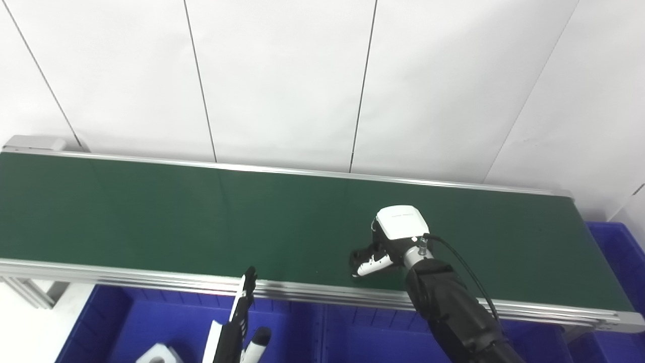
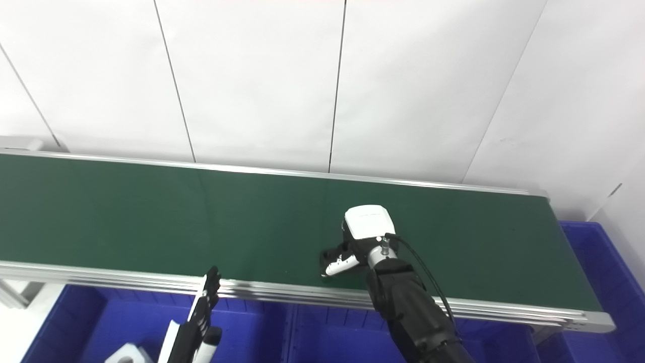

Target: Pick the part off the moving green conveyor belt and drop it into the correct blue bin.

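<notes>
Left eye view alone catches the whole of the belt's [image 1: 201,212] grey end cap at far left. Faint print on the right hand's [image 1: 388,242] white back, unreadable. Hovers low over the belt, fingers curled down; grasp cannot be told. Left hand [image 1: 242,322] flat, edge-on over a bin [image 1: 126,312] holding a white part [image 1: 158,354].

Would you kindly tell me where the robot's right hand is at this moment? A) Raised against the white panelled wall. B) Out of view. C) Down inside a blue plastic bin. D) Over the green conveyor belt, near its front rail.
D: the right hand sits over the green conveyor belt, just behind its front aluminium rail, not in the blue plastic bin.
</notes>
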You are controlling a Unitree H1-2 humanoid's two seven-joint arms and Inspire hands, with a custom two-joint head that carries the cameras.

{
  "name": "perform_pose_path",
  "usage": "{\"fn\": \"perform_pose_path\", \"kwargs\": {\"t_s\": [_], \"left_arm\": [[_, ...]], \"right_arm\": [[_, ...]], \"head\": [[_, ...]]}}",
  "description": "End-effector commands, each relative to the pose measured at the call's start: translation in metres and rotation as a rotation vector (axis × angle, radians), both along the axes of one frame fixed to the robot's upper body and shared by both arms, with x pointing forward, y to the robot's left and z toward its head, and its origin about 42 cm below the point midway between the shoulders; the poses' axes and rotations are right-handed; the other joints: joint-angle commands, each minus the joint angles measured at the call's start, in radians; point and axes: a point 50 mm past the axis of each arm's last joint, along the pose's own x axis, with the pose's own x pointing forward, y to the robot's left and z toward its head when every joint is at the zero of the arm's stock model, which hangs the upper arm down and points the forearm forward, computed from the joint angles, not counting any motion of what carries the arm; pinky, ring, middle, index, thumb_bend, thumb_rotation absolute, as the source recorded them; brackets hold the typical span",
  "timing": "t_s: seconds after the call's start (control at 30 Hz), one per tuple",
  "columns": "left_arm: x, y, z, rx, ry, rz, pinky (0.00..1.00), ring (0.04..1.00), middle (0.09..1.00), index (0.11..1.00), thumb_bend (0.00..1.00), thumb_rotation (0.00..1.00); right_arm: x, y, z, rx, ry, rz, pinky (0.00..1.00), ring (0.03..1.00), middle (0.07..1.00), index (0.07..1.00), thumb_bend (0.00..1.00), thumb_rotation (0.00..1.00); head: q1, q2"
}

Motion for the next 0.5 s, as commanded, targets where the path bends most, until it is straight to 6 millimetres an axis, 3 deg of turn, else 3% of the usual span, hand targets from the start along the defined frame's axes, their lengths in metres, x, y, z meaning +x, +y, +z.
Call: {"fn": "perform_pose_path", "kwargs": {"t_s": [0.0,0.2,0.33,0.47], "left_arm": [[0.0022,0.0004,0.0103,0.004,-0.044,-0.002,1.00,1.000,1.000,1.000,0.76,0.99],[0.0015,0.0019,0.0118,0.004,-0.037,0.002,1.00,1.000,1.000,1.000,0.76,1.00],[0.0019,0.0025,0.0121,0.010,-0.037,0.007,1.00,0.995,1.000,1.000,0.73,1.00],[0.0023,0.0024,0.0118,0.012,-0.035,0.010,1.00,0.994,1.000,1.000,0.73,1.00]], "right_arm": [[0.0024,-0.0078,-0.0008,0.003,-0.023,-0.016,0.16,0.227,0.294,0.333,0.55,0.36],[-0.0006,-0.0117,-0.0040,0.067,-0.078,-0.016,0.15,0.212,0.289,0.326,0.48,0.38],[-0.0016,-0.0118,-0.0033,0.095,-0.115,-0.022,0.13,0.193,0.273,0.313,0.48,0.44],[-0.0038,-0.0119,-0.0004,0.155,-0.137,-0.024,0.12,0.176,0.256,0.304,0.48,0.42]], "head": [[0.000,0.000],[-0.004,0.005],[-0.009,0.007],[-0.013,0.009]]}}
